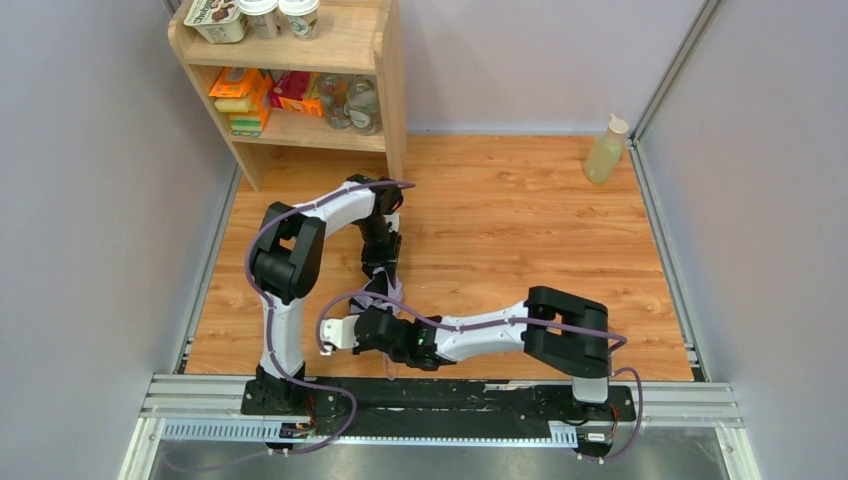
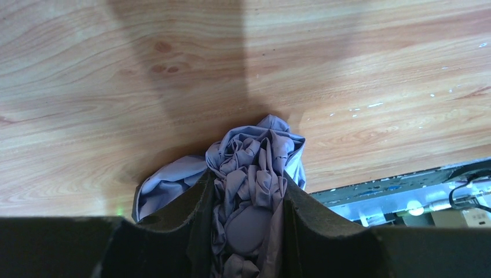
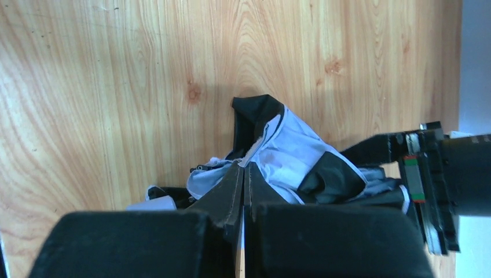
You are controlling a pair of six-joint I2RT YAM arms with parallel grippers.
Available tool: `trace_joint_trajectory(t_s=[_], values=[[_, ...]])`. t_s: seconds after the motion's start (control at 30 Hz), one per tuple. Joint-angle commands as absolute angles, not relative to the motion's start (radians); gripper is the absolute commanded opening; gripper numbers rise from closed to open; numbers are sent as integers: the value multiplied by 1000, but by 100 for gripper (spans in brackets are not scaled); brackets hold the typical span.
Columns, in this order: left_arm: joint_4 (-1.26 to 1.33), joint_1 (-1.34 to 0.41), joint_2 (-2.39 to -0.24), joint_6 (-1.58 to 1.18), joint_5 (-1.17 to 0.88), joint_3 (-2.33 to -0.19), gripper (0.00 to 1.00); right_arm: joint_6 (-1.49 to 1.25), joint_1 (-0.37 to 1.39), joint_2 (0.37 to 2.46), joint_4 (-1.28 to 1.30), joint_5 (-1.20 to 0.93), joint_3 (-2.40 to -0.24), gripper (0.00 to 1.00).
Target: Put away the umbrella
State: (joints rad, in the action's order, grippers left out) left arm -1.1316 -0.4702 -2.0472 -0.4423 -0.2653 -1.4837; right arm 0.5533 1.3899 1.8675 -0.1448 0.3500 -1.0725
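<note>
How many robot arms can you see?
2. The left arm bends up from the left base; the right arm reaches across from the right base. Both hold the umbrella.

A light wooden shelf unit (image 1: 392, 90) stands at the far left corner of the wood-grain desk (image 1: 520, 230). Its top board carries a printed tub (image 1: 216, 18) and two white-lidded cups (image 1: 298, 14). The lower board holds orange and yellow boxes (image 1: 240, 95) beside clear glass jars (image 1: 362, 105). A pale yellow-green plastic bottle (image 1: 606, 150) stands upright at the far right corner.
</note>
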Motion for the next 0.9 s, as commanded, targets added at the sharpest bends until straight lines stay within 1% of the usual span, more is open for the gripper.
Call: trace_joint_trajectory(t_s=[0.0, 0.2, 0.27, 0.37, 0.47, 0.57, 0.67, 0.77, 0.87], values=[[-1160, -472, -2005, -475, -384, -1520, 0, 516, 1374, 1965, -63, 284, -1135, 0], [-1192, -472, -2019, -492, -345, -1526, 0, 408, 1333, 2022, -26, 310, -1152, 2], [-1193, -468, -2020, -485, -319, -1523, 0, 376, 1327, 2011, -31, 353, -1134, 2], [-1193, -463, -2028, -477, -314, -1522, 0, 330, 1301, 1962, -49, 338, -1092, 3], [-1196, -462, -2039, -477, -321, -1528, 0, 328, 1290, 1960, -46, 363, -1086, 5], [-1195, -462, -2040, -476, -319, -1531, 0, 313, 1282, 1965, -17, 328, -1101, 9], [-1203, -462, -2040, -476, -310, -1531, 0, 259, 1256, 1954, -3, 244, -1111, 10], [-1200, -456, -2036, -476, -307, -1523, 0, 201, 1220, 1937, 23, 161, -1098, 13], [-1200, -449, -2031, -476, -313, -1522, 0, 169, 1197, 1936, 9, 167, -1066, 14]])
